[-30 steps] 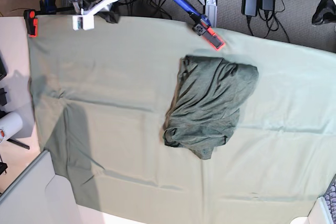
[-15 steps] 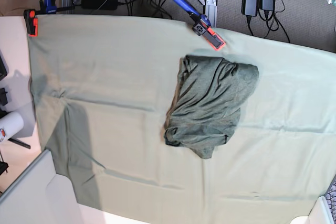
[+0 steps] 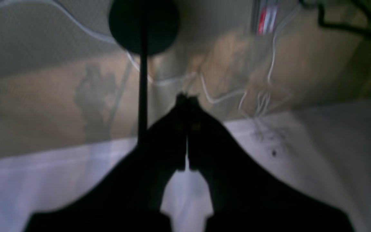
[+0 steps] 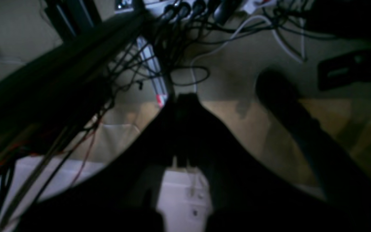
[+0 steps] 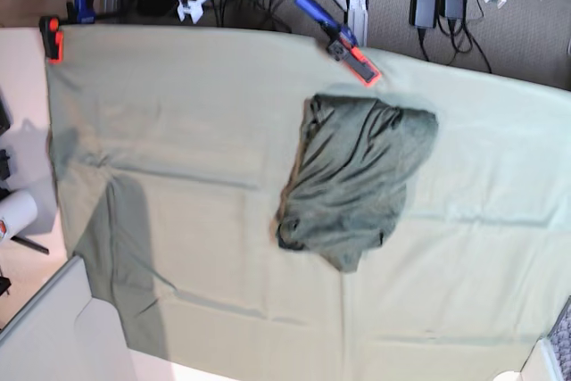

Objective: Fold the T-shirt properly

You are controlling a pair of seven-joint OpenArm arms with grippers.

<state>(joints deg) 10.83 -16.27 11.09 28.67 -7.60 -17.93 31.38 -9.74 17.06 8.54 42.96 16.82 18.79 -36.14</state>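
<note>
T-shirt (image 5: 357, 180): it lies in a dark, crumpled heap on the pale green tablecloth (image 5: 178, 131), a little right of the middle in the base view.
Tablecloth: it covers the table, and an orange and blue clamp (image 5: 343, 42) pins its far edge (another clamp (image 5: 52, 37) sits at the corner).
Left pincer (image 3: 187, 98): its tips are pressed together and hold nothing, away from the T-shirt.
Right pincer (image 4: 184, 96): closed too, empty, over tangled cables (image 4: 179, 38) beyond the table.
</note>
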